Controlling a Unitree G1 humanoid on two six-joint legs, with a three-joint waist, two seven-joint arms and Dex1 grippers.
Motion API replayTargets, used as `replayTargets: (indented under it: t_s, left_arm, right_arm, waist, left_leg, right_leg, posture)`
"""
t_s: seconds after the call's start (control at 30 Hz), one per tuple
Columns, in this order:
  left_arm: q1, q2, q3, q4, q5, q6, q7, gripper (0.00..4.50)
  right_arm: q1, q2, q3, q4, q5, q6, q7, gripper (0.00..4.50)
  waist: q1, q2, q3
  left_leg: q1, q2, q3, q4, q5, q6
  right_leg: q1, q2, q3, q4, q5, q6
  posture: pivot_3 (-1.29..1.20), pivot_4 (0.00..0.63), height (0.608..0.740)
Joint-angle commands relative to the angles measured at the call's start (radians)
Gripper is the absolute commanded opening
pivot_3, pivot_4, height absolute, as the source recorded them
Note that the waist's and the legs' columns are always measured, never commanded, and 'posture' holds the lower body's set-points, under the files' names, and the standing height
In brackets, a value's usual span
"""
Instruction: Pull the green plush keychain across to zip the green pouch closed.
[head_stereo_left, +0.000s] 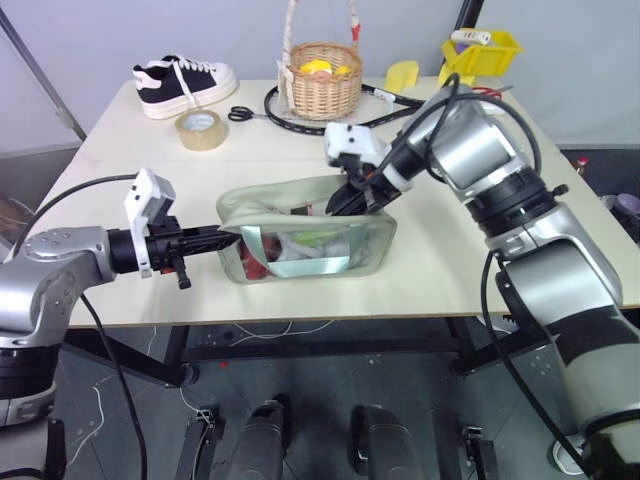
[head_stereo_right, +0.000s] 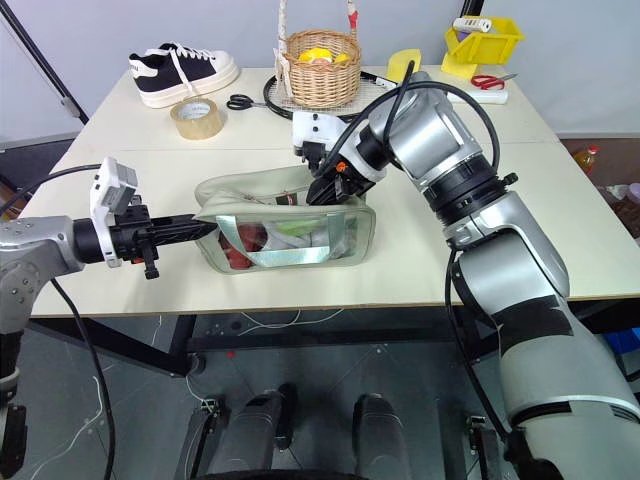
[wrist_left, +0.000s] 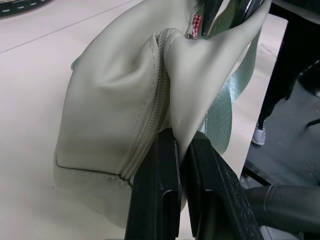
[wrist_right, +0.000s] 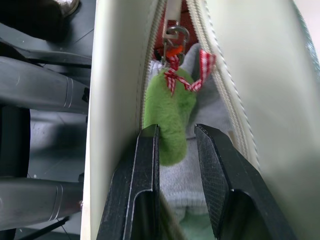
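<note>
The green pouch (head_stereo_left: 300, 250) lies on the table's near half, its top zipper (wrist_left: 159, 90) open along most of its length. At the pouch's left end my left gripper (head_stereo_left: 215, 238) is shut, pinching the fabric beside the zipper (wrist_left: 182, 137). My right gripper (head_stereo_left: 340, 205) reaches down into the open top near the pouch's right end. In the right wrist view the green plush keychain (wrist_right: 170, 112), tied to the zipper pull with a red checked ribbon, hangs between that gripper's black fingers (wrist_right: 175, 132), which are still partly open around its lower end.
At the back of the table (head_stereo_left: 450, 270) stand a wicker basket (head_stereo_left: 322, 85), a roll of tape (head_stereo_left: 201, 129), a black-and-white shoe (head_stereo_left: 185, 83), scissors (head_stereo_left: 240, 113) and a yellow bin (head_stereo_left: 480, 52). The table's front edge runs just below the pouch.
</note>
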Motion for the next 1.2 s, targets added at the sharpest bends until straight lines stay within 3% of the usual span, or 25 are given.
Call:
replayTargets:
  t_s: [0.03,0.63,1.07,1.2]
  left_arm:
    - [0.004,0.004,0.016,-0.026,-0.012,0.001,0.005,0.0]
    - [0.011,-0.003,0.001,-0.013,0.005,-0.02,0.001,0.0]
    - [-0.001,0.004,0.0,-0.007,0.008,-0.02,0.005,0.0]
    - [-0.008,0.004,-0.003,-0.003,0.009,-0.02,0.004,0.0]
  right_arm:
    - [-0.018,0.022,-0.005,-0.028,0.001,0.0,0.017,1.17]
    - [-0.037,-0.028,0.135,0.018,0.236,0.011,0.064,1.17]
    - [0.001,0.024,0.16,0.027,0.043,-0.058,0.063,1.17]
    - [0.011,0.034,0.166,0.017,0.021,-0.058,0.063,0.04]
  waist:
    - [0.0,0.0,0.0]
    - [0.001,0.0,0.0]
    - [0.001,0.0,0.0]
    - [0.001,0.0,0.0]
  left_leg:
    - [0.0,0.0,0.0,0.0,0.0,0.0]
    - [0.0,0.0,0.0,0.0,0.0,0.0]
    - [0.0,0.0,0.0,0.0,0.0,0.0]
    - [0.001,0.0,0.0,0.0,0.0,0.0]
  right_leg:
    - [0.0,0.0,0.0,0.0,0.0,0.0]
    - [0.0,0.0,0.0,0.0,0.0,0.0]
    - [0.0,0.0,0.0,0.0,0.0,0.0]
    - [0.001,0.0,0.0,0.0,0.0,0.0]
  posture:
    - [0.0,0.15,0.724]
    - [0.0,0.15,0.724]
    - [0.0,0.15,0.724]
    - [0.0,0.15,0.724]
